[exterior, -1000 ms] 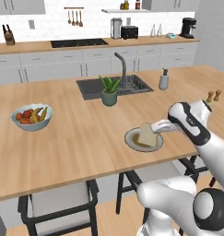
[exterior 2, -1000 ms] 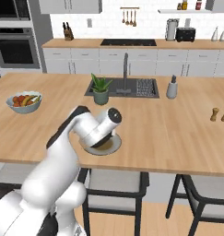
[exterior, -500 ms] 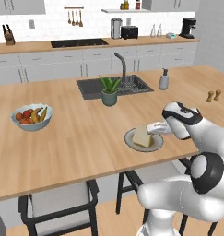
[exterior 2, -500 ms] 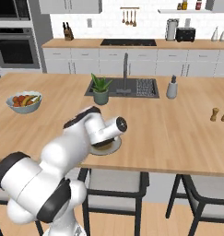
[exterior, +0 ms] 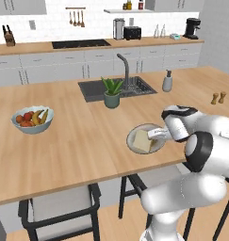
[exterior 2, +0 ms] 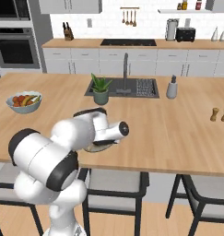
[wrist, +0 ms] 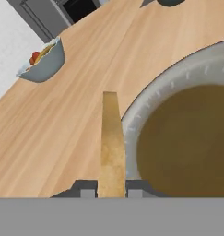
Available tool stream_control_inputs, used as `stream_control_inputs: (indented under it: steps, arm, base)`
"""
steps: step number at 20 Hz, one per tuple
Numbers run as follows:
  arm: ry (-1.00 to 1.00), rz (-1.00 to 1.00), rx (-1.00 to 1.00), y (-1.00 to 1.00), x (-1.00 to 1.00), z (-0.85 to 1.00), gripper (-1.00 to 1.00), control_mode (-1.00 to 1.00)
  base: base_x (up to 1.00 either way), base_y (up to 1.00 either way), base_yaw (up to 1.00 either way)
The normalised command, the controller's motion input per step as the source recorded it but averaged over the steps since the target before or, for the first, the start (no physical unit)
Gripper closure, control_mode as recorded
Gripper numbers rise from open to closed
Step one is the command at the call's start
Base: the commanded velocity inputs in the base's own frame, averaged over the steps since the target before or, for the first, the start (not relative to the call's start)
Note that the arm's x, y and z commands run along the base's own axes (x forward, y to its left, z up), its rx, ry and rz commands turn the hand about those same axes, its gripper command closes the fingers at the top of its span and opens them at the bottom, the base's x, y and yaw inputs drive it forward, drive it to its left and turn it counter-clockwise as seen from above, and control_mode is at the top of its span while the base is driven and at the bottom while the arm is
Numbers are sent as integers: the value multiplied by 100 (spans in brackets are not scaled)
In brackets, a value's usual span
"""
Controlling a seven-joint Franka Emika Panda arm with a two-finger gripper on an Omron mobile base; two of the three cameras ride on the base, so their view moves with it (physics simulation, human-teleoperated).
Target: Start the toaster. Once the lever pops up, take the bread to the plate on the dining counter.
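Observation:
A thin golden-tan bread slice (exterior: 142, 140) hangs tilted over the round grey plate (exterior: 134, 132) near the front edge of the light-wood dining counter (exterior: 78, 141). My gripper (exterior: 155, 135) is at the plate's right side, shut on the slice. In the hand view the bread (wrist: 112, 147) stands edge-on between my gripper's (wrist: 111, 191) fingertips, above the plate's (wrist: 178, 83) left rim. From the right base view my arm hides most of the plate (exterior 2: 98, 147). The black toaster (exterior: 132, 32) sits far off on the wall counter.
A fruit bowl (exterior: 32, 119) stands at the island's left. A potted plant (exterior: 112, 92), the sink (exterior: 94, 92) with faucet, a soap dispenser (exterior: 167, 82) and two small shakers (exterior: 218, 98) lie behind the plate. Chairs (exterior: 59, 212) tuck under the front edge.
My arm has folded, with its elbow swinging up and toward the counter. The gripper and bread stay over the plate, nearly in the same spot.

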Motion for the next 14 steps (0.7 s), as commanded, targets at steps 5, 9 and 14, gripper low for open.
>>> stream_control_inputs:
  steps: [5, 9, 14]
  arm:
    - [0, 0, 0, 0, 24, -30, 100, -100]
    - [0, -1, 0, 0, 29, -23, -100, -100]
    - [0, -6, -1, 0, 26, -19, -100, -100]
  base:
    - [0, 0, 0]
    - [0, 0, 0]
    - [0, 0, 0]
